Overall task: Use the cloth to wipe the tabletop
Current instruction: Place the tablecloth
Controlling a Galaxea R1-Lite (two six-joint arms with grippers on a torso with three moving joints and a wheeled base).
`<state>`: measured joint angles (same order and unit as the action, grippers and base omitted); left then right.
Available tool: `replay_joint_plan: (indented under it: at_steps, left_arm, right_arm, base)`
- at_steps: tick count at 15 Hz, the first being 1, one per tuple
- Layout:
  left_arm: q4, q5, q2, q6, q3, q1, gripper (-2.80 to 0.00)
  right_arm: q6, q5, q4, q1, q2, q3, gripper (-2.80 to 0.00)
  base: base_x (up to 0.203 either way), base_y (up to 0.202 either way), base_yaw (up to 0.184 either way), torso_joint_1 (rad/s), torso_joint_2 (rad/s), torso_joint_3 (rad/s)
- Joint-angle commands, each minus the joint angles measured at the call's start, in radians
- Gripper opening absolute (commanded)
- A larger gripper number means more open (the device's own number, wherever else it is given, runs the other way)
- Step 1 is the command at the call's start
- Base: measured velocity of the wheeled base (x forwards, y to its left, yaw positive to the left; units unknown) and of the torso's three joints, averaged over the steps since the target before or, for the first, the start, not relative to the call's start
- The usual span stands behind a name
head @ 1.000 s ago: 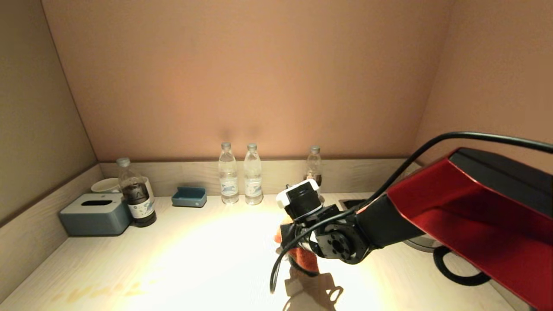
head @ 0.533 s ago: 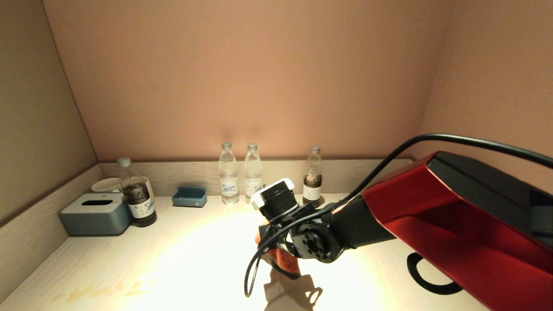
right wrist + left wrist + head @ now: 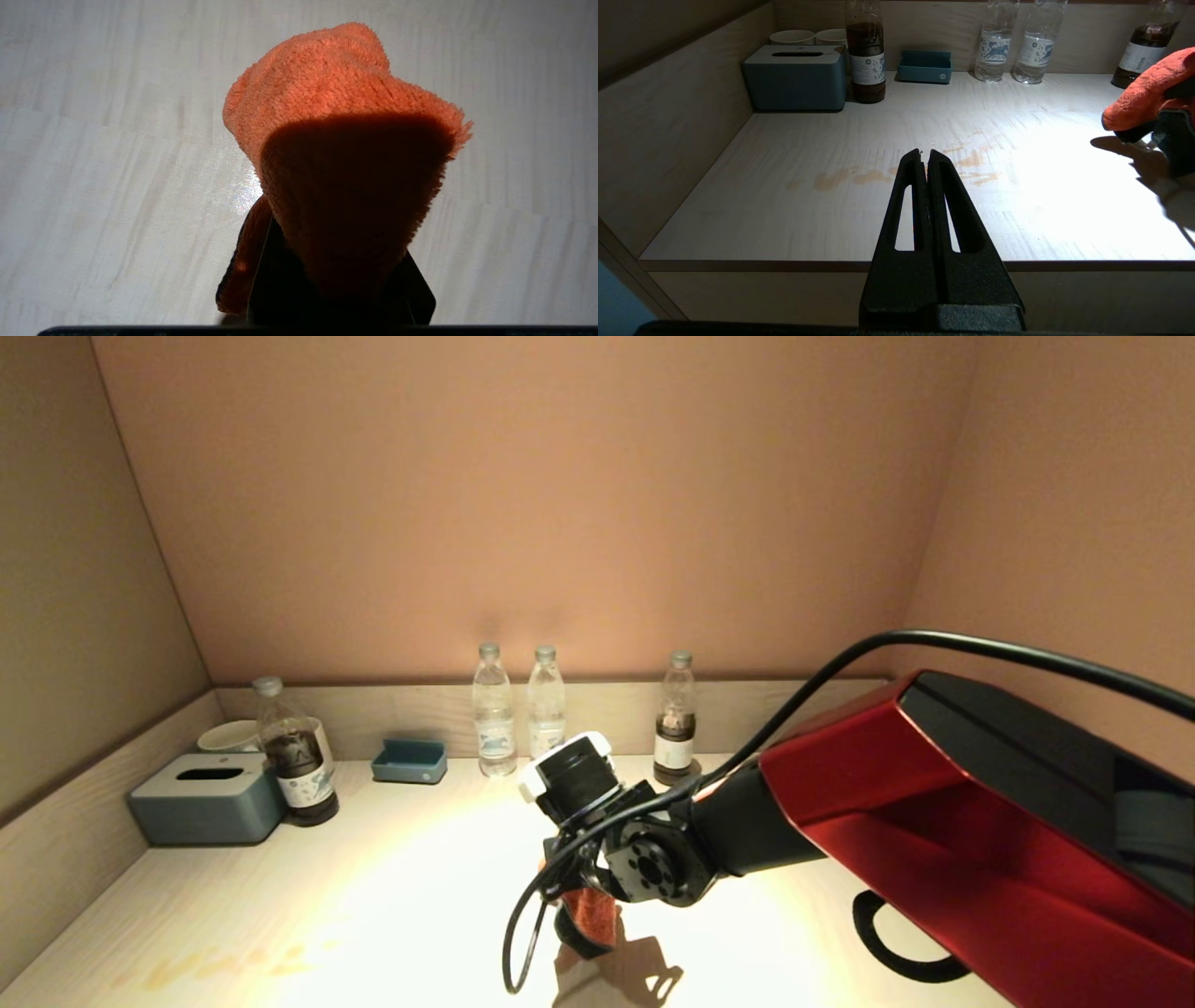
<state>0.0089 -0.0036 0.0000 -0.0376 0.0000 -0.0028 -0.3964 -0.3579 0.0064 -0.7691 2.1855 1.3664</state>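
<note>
Worktop (image 3: 392, 896) rimmed by low wood edging at back and left sides; broad middle open, orange-brown smears (image 3: 859, 176) toward front left | bottles (image 3: 493, 723), tissue box (image 3: 207, 798) line rear | cloth (image 3: 345, 154) orange, fuzzy, bunched, dark underside, pinched in closed right hand (image 3: 583, 919) over centre | left hand (image 3: 924, 156) closed, empty, at front edge.

Pale wood-grain tabletop (image 3: 280, 896) with bottles (image 3: 493, 723), tissue box (image 3: 205, 798), blue tray (image 3: 409, 761).
</note>
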Motion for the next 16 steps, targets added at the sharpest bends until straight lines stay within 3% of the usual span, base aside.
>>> replay_joint_plan:
  at_steps: [1, 10, 16]
  left_arm:
    - [0.0, 0.002, 0.0, -0.001, 0.0, 0.0, -2.8]
    - [0.0, 0.001, 0.0, -0.001, 0.0, 0.0, -2.8]
    - [0.0, 0.001, 0.0, -0.001, 0.0, 0.0, -2.8]
  right_arm:
    - [-0.003, -0.003, 0.0, -0.009, 0.005, 0.0, 0.0]
    - [-0.011, -0.012, 0.012, -0.024, -0.048, -0.025, 0.0]
    - [-0.016, -0.029, 0.011, -0.02, -0.237, -0.124, 0.0]
  base:
    - [0.0, 0.0, 0.0, 0.0, 0.0, 0.0]
    - [0.0, 0.0, 0.0, 0.0, 0.0, 0.0]
    - [0.0, 0.0, 0.0, 0.0, 0.0, 0.0]
